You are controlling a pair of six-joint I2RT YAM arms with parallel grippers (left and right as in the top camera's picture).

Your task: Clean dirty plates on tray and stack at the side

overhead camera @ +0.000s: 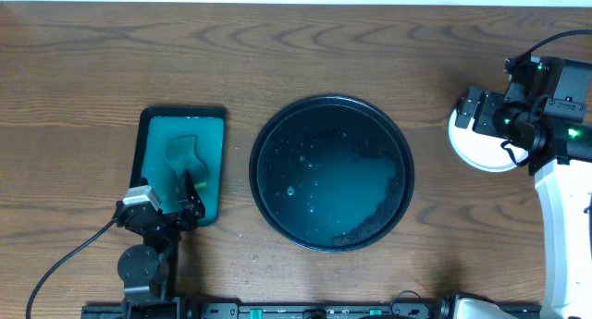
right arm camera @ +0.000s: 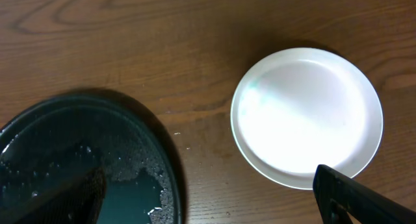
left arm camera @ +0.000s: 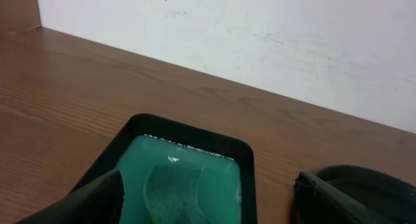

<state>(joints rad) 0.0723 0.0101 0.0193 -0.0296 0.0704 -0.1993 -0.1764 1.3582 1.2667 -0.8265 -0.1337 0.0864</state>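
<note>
Our left arm (overhead camera: 141, 262) sat folded close to its base, the left tool (overhead camera: 191, 191) pointed forward and low, jaws spread wide, gripping nothing. Our right arm (overhead camera: 562, 217) stretched along the right side, wrist bent inward, the right tool (overhead camera: 469, 111) facing down, jaws likewise spread and empty.

White plates (right arm camera: 307, 117) — glossy black tray (overhead camera: 332, 174), teal-tinged wet film.

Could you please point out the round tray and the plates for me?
round tray (overhead camera: 254, 176), overhead view, on its left rim.
plates (right arm camera: 305, 117), right wrist view, middle of the top plate.
</note>
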